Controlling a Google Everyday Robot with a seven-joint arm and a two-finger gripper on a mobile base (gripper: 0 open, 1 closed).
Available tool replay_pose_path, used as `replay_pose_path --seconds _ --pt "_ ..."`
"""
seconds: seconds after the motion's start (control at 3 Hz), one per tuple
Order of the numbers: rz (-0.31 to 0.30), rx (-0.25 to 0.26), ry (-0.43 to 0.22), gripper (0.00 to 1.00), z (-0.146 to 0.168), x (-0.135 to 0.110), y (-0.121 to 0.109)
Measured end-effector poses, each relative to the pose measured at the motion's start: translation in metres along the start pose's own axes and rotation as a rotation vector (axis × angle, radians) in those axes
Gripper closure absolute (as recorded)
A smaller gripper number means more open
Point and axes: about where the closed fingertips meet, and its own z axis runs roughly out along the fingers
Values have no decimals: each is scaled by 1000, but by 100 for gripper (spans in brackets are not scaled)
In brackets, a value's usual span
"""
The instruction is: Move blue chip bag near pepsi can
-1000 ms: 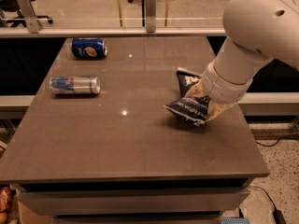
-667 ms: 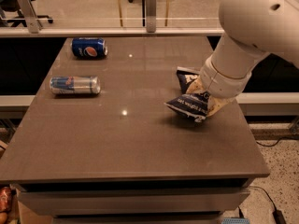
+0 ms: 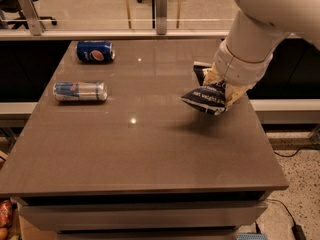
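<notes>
The blue chip bag (image 3: 206, 95) is a crinkly dark blue foil bag with white lettering, lifted a little above the right part of the table. My gripper (image 3: 224, 86) is shut on the blue chip bag from the right, under my white arm. The pepsi can (image 3: 95, 51), short and dark blue with a round logo, lies on its side at the far left of the table, well apart from the bag.
A slimmer light-blue-and-silver can (image 3: 80, 91) lies on its side at the left, in front of the pepsi can. The brown table (image 3: 150, 154) has its near edge at the bottom. Chair legs and posts stand behind the far edge.
My gripper has lifted the blue chip bag slightly and shifted it a little up and away from the table surface. The cans have not moved.
</notes>
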Motion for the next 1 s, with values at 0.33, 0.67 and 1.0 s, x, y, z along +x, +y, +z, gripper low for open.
replay_pose_path --seconds 0.33,0.67,1.0 --pt "-20 16 55 100 -19 8 -11" --pt "-37 30 100 100 -29 20 -24" --pt "-65 50 134 100 -32 32 -47"
